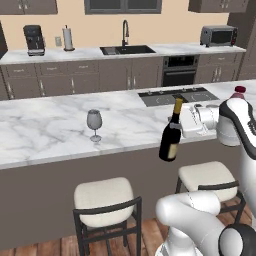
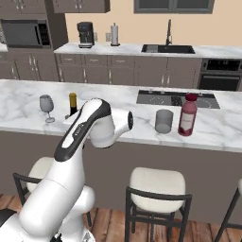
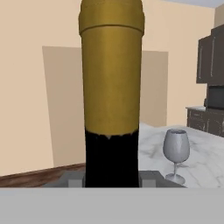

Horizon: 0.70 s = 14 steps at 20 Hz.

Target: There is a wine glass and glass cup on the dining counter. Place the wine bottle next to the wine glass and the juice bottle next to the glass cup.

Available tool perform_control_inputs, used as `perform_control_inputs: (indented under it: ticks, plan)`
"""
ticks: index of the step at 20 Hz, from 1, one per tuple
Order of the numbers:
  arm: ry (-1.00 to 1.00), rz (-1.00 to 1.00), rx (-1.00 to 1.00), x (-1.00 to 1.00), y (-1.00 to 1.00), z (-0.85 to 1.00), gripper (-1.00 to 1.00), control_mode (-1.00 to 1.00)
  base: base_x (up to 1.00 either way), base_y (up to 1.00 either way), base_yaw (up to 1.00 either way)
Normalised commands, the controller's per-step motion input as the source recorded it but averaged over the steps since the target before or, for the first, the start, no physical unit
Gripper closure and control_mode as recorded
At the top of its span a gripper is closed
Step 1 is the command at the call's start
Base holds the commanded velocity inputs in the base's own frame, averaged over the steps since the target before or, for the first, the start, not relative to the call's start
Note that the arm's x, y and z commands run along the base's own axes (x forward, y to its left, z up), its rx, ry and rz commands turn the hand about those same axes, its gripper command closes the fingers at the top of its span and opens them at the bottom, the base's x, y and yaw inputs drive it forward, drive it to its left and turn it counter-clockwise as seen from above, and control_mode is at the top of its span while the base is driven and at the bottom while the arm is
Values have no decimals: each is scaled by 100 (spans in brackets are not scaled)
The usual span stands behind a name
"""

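Claw (image 1: 183, 121) clamped on neck of tall dark glass wine bottle (image 1: 171, 134), gold-foiled, hanging tilted at the white marble surface (image 1: 45, 130) edge. Small clear stemmed wine glass (image 1: 94, 125) stands beyond. Likely heavy, slick, breakable; body swings below this high grip.

Dining counter (image 1: 45, 132): wide bare marble left of wine glass (image 1: 94, 123), and between glass and held wine bottle (image 1: 171, 134) near the front edge. Toward the right end, glass cup (image 2: 164, 121) and juice bottle (image 2: 187, 115) stand close together.
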Motion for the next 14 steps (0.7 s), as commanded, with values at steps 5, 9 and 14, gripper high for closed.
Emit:
perform_control_inputs:
  ticks: [5,9,14]
  plan:
    - [0,2,0,0,7,0,100,-100,0,2,0]
    - [0,3,0,11,34,9,100,-100,0,0,0]
    - [3,5,0,26,48,11,100,-100,0,0,0]
